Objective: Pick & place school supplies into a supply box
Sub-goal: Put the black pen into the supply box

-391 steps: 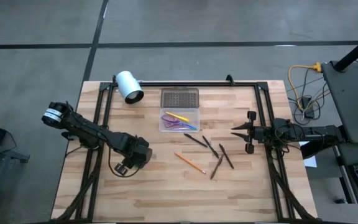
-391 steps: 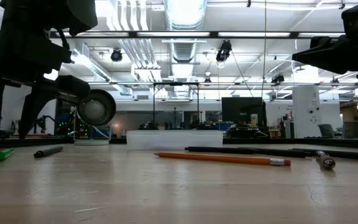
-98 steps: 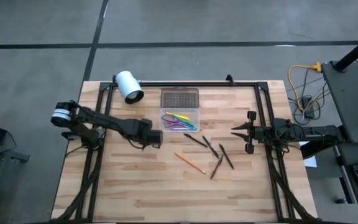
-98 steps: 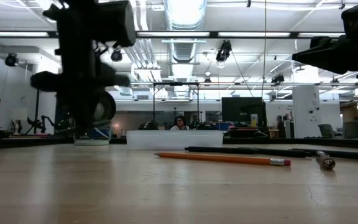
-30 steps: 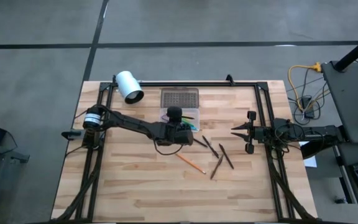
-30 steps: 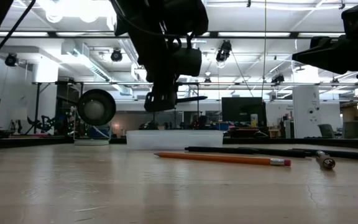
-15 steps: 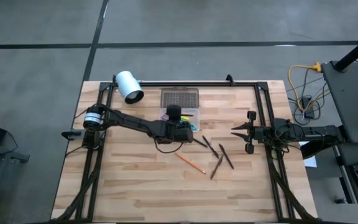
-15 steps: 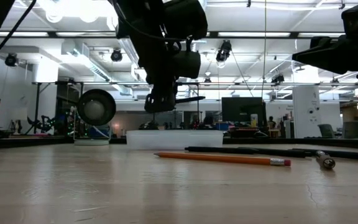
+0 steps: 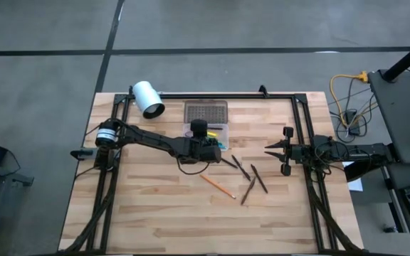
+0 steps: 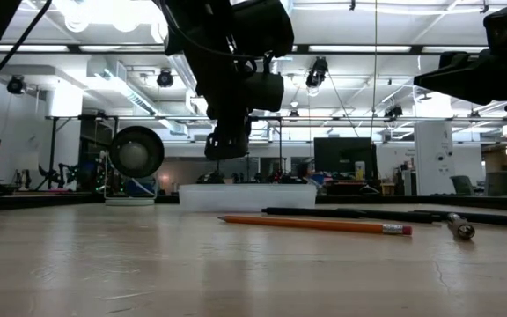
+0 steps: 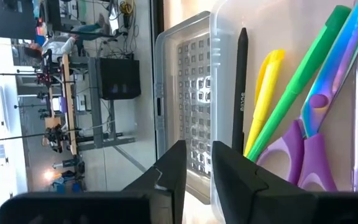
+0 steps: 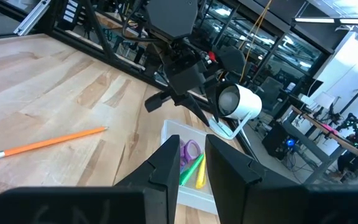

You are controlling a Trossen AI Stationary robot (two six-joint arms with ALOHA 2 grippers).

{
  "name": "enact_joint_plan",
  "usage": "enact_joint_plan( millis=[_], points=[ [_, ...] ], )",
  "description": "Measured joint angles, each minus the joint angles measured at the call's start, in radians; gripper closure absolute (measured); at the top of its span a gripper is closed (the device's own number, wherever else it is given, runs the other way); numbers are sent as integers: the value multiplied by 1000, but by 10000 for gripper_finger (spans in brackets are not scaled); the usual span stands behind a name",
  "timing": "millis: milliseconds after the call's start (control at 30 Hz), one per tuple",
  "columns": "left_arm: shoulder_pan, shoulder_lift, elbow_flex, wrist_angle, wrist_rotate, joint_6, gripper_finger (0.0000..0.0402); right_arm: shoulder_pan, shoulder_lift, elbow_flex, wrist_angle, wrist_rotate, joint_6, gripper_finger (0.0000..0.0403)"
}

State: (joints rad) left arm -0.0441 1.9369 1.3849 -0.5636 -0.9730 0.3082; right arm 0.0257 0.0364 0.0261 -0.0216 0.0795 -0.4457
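**A:** Peeking into the supply box (image 9: pixel 223 129) here. Clear, lid off, sitting mid-table toward the far edge. Got the dotted grey lid (image 9: pixel 206 112) lying flat right behind, on the far side. Can't tell whether touching or just beside.

**B:** Counting the contents from the left wrist view: black pen (image 11: pixel 239 87) along the wall nearest the lid, then a yellow marker (image 11: pixel 265 99), a green marker (image 11: pixel 297 87), and purple-handled scissors (image 11: pixel 309 155) with bluish blades. All laid roughly parallel. Maybe one pale pen at the far side too, but too cut off to call.

**A:** And the left gripper (image 11: pixel 199 146)? Hanging right over the box, up off the table in the low view. Fingers slightly parted, narrow gap, pinching nothing.

**B:** Yep, empty. Same for the right gripper (image 12: pixel 201 146): parked out by the right edge of the table (image 9: pixel 155 213), well apart from the box. Fingers spread a bit, holding nothing.

**A:** Still outside the box: orange pencil (image 9: pixel 217 186) plus four dark pens (image 9: pixel 241 168), scattered on the wood between the box and the right gripper. Nearest dark one lying just beside the box's near-right corner.

**B:** Also spotting a white cylinder (image 9: pixel 148 98) at the far-left corner, near the lid.
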Motion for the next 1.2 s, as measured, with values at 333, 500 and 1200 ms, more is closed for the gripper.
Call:
enact_joint_plan(
  millis=[333,500,1200],
  points=[
    [-8,5,8,27,3,0,339,0,0,0,0,0,0,335],
    [-15,6,32,40,86,1,339,0,0,0,0,0,0,335],
    [-36,221,389,-132,619,57,339,0,0,0,0,0,0,335]
  ],
)
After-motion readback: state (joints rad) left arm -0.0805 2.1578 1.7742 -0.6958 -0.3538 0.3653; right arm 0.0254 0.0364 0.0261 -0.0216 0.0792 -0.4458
